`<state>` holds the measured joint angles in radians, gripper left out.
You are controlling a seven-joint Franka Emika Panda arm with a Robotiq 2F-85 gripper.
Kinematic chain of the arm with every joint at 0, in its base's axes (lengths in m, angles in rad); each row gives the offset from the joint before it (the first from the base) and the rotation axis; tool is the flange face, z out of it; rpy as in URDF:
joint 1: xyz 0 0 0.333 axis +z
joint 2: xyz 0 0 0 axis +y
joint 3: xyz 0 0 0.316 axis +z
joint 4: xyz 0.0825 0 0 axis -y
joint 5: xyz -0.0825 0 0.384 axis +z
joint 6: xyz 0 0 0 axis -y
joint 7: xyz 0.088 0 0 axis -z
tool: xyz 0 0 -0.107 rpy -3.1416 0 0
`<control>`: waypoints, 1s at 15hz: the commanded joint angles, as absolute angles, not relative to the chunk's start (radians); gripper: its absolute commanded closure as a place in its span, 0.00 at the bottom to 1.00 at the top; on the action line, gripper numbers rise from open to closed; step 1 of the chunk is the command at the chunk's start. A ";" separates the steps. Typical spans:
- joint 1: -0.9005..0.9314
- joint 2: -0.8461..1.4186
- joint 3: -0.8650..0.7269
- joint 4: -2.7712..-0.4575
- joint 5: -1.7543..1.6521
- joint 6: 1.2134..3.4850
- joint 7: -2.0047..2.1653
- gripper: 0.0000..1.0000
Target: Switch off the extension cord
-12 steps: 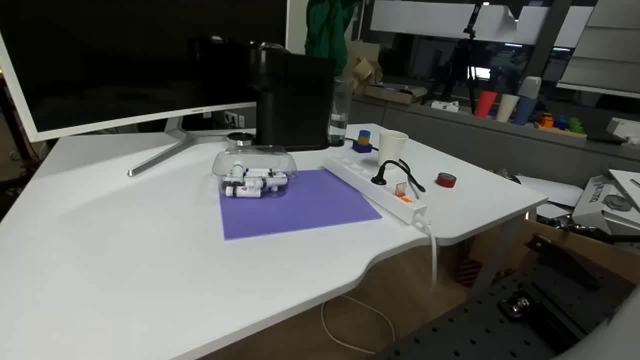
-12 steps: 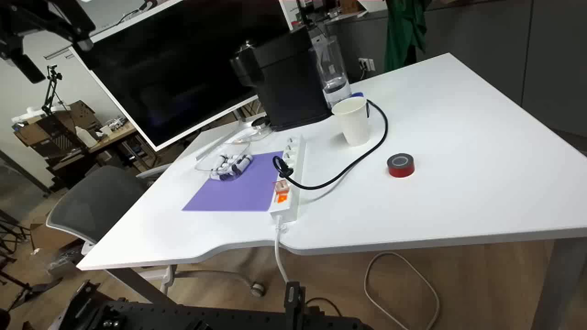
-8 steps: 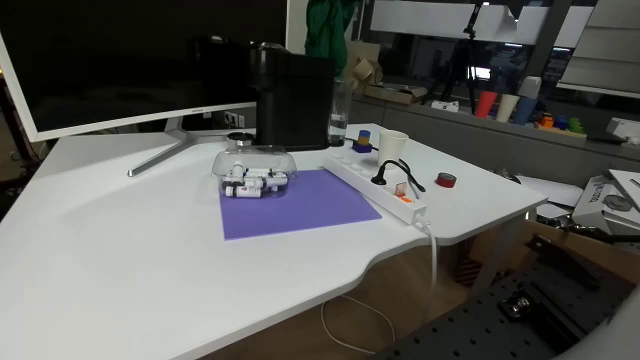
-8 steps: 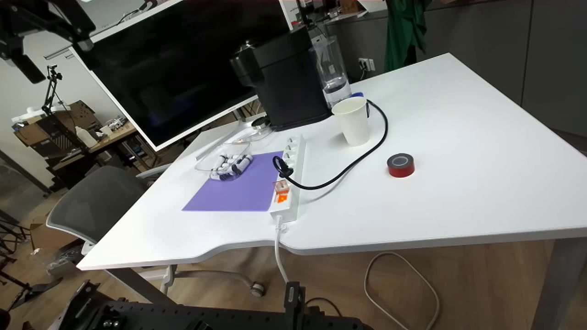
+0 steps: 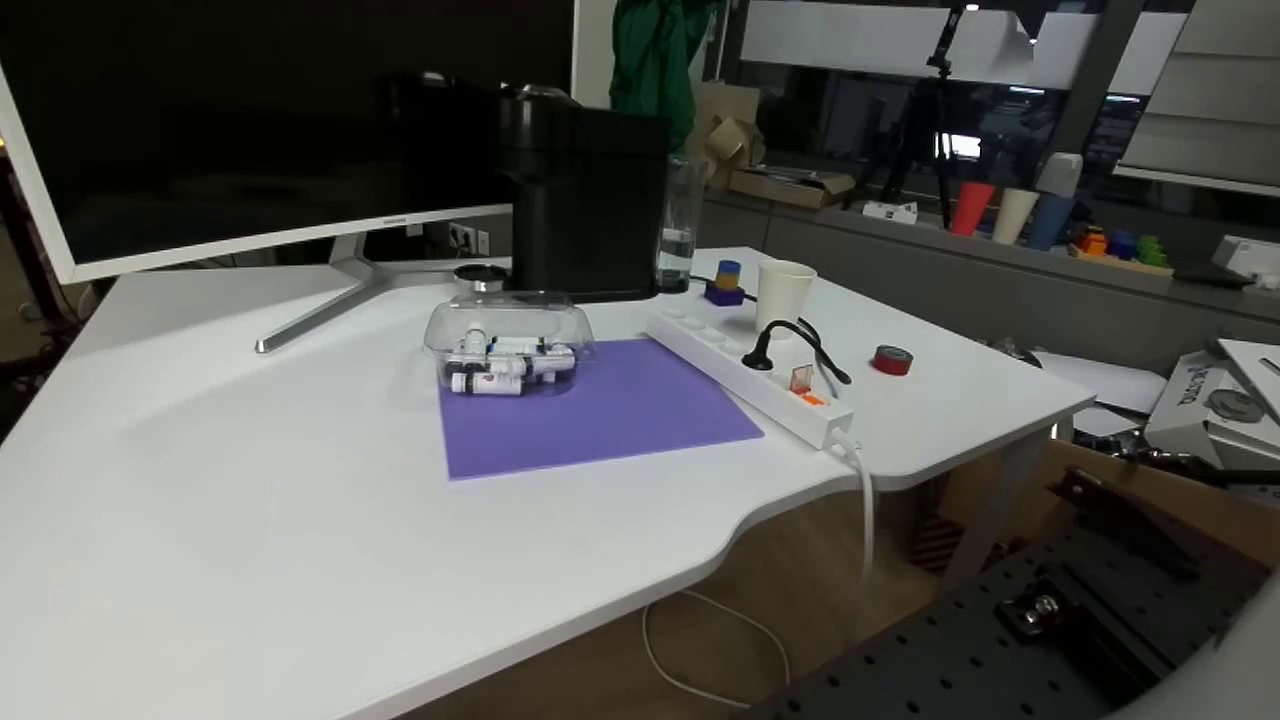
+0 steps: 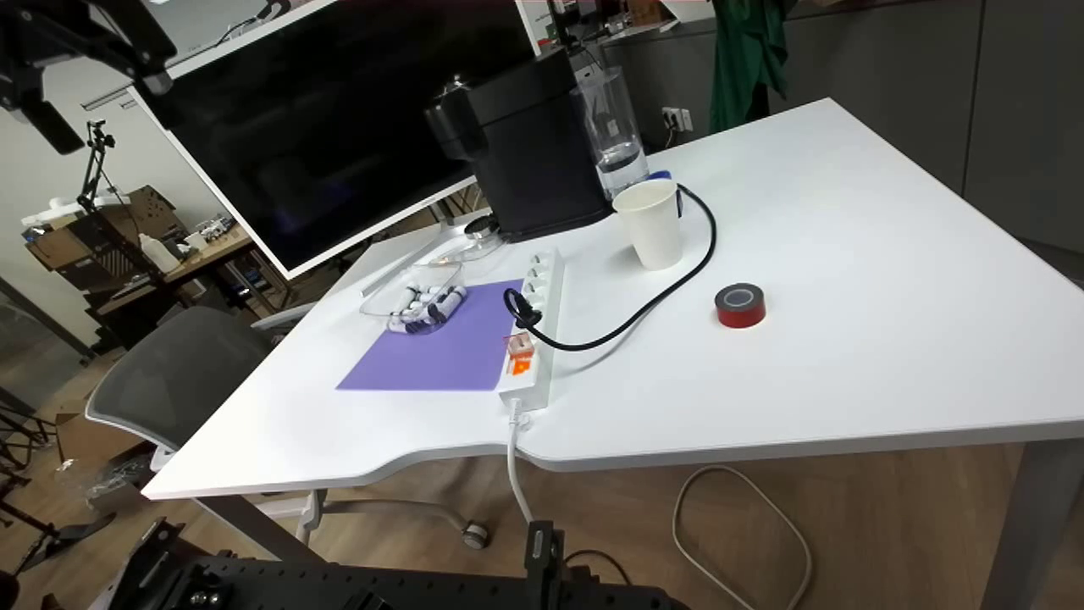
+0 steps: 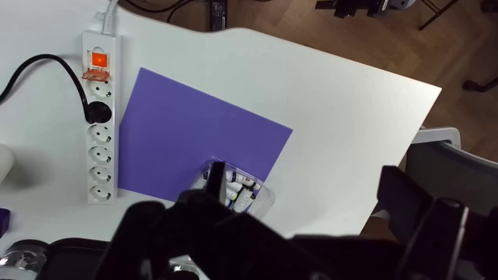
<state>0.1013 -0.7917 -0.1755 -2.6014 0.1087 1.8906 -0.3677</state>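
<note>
One white extension cord lies along the edge of the purple mat, its red cover raised, presumably to bare the lit switch; the gripper, spread and holding nothing, hangs well apart from the mat.

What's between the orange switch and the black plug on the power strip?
In the wrist view, a raised translucent red flap, then one empty socket, separate the orange switch from the black plug.

An office or lab: white desk, large monitor, wheeled grey chair
</note>
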 commanded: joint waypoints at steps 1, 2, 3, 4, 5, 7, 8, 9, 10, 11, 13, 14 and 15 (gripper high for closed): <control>0.091 -0.790 -0.167 -2.599 0.115 1.887 -0.374 0.00; 0.085 -0.777 -0.162 -2.602 0.107 1.906 -0.368 0.00; 0.082 -0.752 -0.166 -2.603 0.102 1.928 -0.374 0.00; 0.071 -0.728 -0.168 -2.606 0.093 1.963 -0.370 0.00; 0.064 -0.704 -0.172 -2.609 0.083 2.000 -0.375 0.00; 0.038 -0.636 -0.178 -2.614 0.068 2.088 -0.366 0.00; 0.024 -0.591 -0.184 -2.612 0.062 2.127 -0.364 0.11; 0.010 -0.546 -0.193 -2.609 0.058 2.158 -0.363 0.25; -0.002 -0.503 -0.200 -2.605 0.059 2.187 -0.363 0.33; -0.014 -0.455 -0.208 -2.599 0.061 2.210 -0.366 0.40; -0.035 -0.360 -0.223 -2.585 0.066 2.251 -0.377 0.55; -0.044 -0.311 -0.228 -2.578 0.065 2.276 -0.385 0.62; -0.050 -0.266 -0.234 -2.570 0.068 2.294 -0.396 0.69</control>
<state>-0.0325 -0.4053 -0.2175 -2.6271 0.0746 2.2614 -0.3764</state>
